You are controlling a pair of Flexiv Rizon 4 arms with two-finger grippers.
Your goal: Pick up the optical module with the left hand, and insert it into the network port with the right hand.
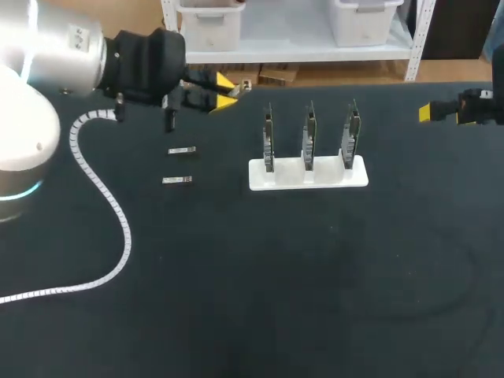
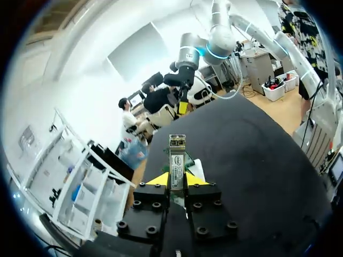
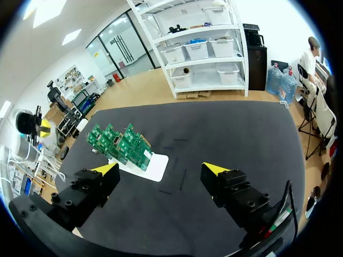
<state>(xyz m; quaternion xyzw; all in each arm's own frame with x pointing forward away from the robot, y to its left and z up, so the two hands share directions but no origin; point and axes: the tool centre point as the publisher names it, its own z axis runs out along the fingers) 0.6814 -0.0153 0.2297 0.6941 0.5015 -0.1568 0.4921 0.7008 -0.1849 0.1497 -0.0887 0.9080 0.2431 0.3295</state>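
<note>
Table: black, white stand holding three boards in the middle
Left gripper: pinching the module, near the far left edge
Right gripper: fingers spread wide, far right side

Left arm at far left, jaws clamped on optical module, right arm jaws spread wide.

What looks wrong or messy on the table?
Nothing stands out. The three boards stand upright in their white holder, two spare modules lie flat, and the left gripper holds one module straight.
</note>
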